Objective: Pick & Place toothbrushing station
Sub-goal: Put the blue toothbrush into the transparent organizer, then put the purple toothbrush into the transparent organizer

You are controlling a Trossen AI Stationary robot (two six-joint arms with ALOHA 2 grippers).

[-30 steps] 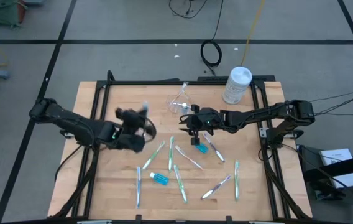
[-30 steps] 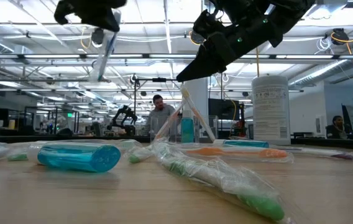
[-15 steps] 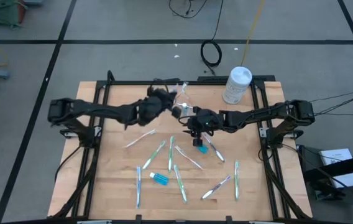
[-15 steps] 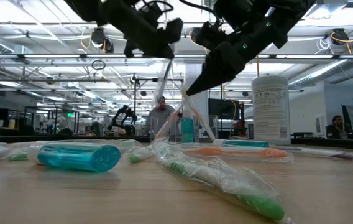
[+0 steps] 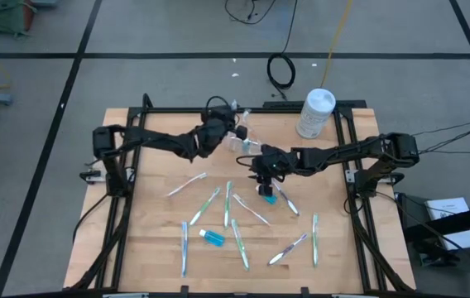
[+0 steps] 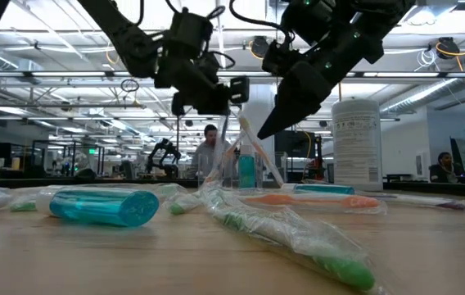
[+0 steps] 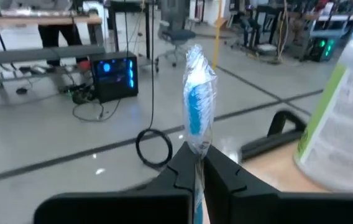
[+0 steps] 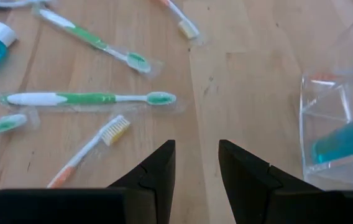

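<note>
My left gripper (image 5: 225,131) is above the table's far middle, right beside the clear plastic cup (image 5: 243,146), and is shut on a wrapped blue toothbrush (image 7: 198,106). The cup stands on the table and holds a blue tube (image 8: 344,140) and a toothbrush (image 6: 253,147). My right gripper (image 5: 261,172) hovers open and empty just near of the cup; it also shows in its own wrist view (image 8: 196,155). Several wrapped toothbrushes (image 5: 228,203) and two blue tubes (image 5: 212,238) (image 5: 267,197) lie flat on the table. My left gripper pinches the wrapped toothbrush between its two fingers (image 7: 196,152). The toothbrush runs along the fingers, and one wrapped end (image 7: 199,68) sticks out past the fingertips. It is lifted clear of the table. Which end of the toothbrush this is, I cannot tell.
A white round-lidded canister (image 5: 316,112) stands at the table's far right, also seen in the left wrist view (image 7: 344,124). Black frame rails (image 5: 127,190) run along the table's left and right sides. People show in the room beyond (image 6: 209,152).
My left gripper has gone from the table's left middle toward the far edge and the right, up to the cup, staying shut on the toothbrush. A toothbrush that the arm covered now shows on the table. My right gripper has come down a little, shifted slightly and turned a little.
</note>
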